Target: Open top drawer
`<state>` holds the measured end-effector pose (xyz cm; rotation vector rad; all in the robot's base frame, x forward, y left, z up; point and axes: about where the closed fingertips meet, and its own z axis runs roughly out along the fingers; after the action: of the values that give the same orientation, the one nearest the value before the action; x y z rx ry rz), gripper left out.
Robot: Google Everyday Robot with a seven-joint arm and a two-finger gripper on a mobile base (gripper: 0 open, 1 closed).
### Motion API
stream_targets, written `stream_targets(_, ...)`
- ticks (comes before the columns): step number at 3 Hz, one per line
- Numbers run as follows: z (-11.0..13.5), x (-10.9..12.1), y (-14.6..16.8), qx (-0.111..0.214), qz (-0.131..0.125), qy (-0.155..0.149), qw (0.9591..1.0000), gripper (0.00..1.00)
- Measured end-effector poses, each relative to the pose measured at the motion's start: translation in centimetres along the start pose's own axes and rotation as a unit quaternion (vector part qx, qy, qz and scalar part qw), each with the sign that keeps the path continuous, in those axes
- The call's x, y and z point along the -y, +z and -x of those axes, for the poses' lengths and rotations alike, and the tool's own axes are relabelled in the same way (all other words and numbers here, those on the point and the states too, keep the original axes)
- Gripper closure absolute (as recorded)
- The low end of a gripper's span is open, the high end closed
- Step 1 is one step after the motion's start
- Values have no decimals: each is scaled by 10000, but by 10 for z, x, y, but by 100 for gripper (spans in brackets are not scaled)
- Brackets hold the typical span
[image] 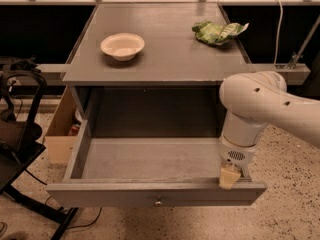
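Note:
The top drawer (155, 196) is a wide grey wooden drawer with a small round metal knob (158, 202) at the centre of its front. It stands pulled far out from under the grey table top (160, 44), and its inside shows bare. My gripper (229, 176) hangs from the white arm (265, 109) at the drawer's right front corner, with a pale finger (227, 176) resting at the top edge of the drawer front. No other drawers are in view.
A white bowl (122, 45) and a crumpled green bag (217, 32) lie on the table top. A cardboard box (62, 134) stands left of the drawer. A black chair frame (20, 134) is at the far left. The floor is speckled.

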<state>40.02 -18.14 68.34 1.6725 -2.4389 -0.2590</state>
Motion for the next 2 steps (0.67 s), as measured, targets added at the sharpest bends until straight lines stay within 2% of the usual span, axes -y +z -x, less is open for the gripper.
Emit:
stream_targets(1,0,0,0,0,0,0,10000,0)
stream_targets(2,0,0,0,0,0,0,10000,0)
